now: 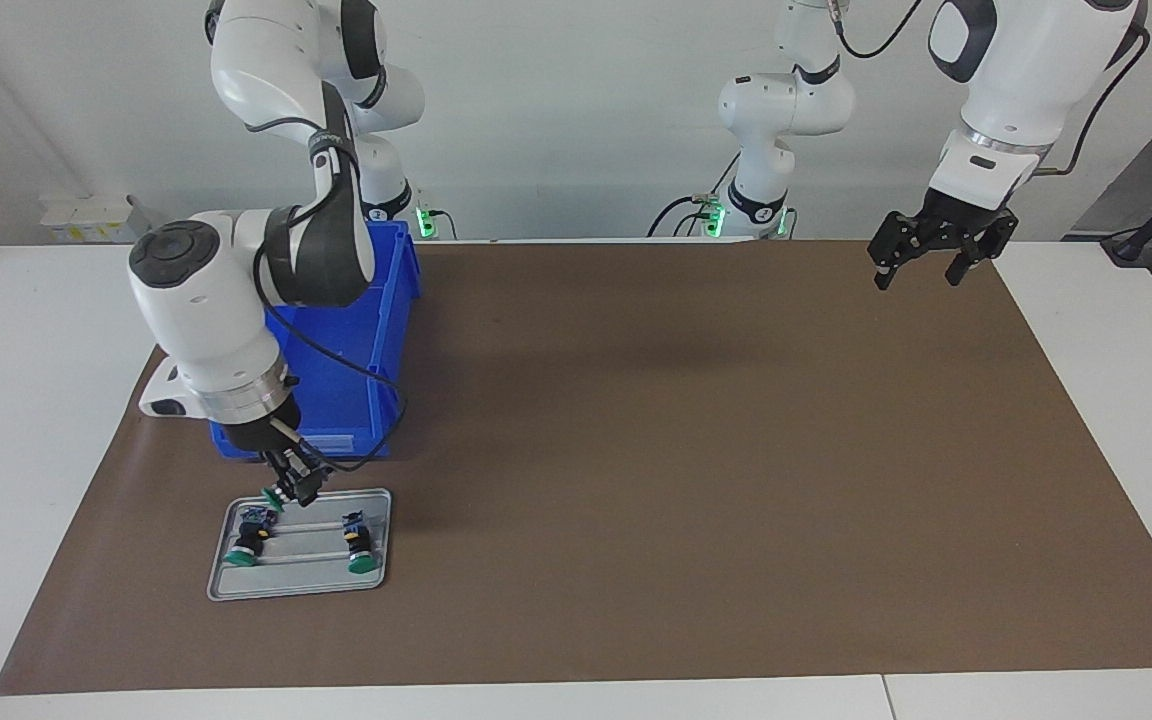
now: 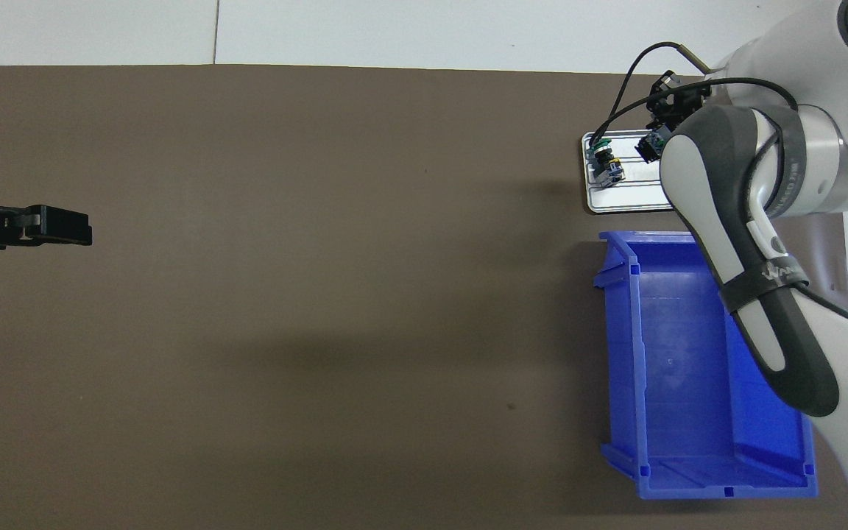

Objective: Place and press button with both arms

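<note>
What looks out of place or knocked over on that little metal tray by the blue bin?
Two buttons lie on their sides on the metal tray rather than upright. The right gripper, shut on a third button, is over the tray. Nothing looks spilled or damaged.

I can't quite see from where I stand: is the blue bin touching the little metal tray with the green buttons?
Apart. The overhead view shows a strip of brown mat between the blue bin and the metal tray; the facing view shows that gap too.

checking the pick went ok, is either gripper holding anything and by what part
The right gripper, over the metal tray, is shut on a button; its green cap sticks out beside the fingertips, so the hold seems on its body. The left gripper waits open, empty.
</note>
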You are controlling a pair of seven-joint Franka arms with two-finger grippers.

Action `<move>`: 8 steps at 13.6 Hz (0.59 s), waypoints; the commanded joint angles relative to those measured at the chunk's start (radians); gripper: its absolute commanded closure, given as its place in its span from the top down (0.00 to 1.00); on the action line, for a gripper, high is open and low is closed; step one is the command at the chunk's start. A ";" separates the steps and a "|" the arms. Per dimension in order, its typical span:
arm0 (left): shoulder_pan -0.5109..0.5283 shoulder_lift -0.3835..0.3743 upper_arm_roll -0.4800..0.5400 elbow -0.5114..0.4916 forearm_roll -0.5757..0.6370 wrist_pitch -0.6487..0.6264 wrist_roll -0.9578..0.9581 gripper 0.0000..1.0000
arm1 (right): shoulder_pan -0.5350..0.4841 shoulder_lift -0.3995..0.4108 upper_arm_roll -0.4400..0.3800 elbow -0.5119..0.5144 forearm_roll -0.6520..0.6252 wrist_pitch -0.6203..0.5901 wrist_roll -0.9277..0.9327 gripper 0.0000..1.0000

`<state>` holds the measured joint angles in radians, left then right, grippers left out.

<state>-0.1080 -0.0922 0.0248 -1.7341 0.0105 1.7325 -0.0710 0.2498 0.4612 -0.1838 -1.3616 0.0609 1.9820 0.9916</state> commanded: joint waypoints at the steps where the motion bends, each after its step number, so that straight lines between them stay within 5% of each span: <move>1: 0.014 -0.018 -0.008 -0.016 -0.004 0.002 0.008 1.00 | 0.089 -0.021 0.004 -0.008 -0.006 -0.006 0.328 0.00; 8: 0.014 -0.018 -0.008 -0.016 -0.004 0.004 0.008 1.00 | 0.385 0.002 0.006 -0.073 -0.096 0.076 0.954 0.00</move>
<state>-0.1080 -0.0922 0.0248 -1.7341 0.0105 1.7325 -0.0710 0.6012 0.4602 -0.1765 -1.3945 -0.0067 2.0020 1.8278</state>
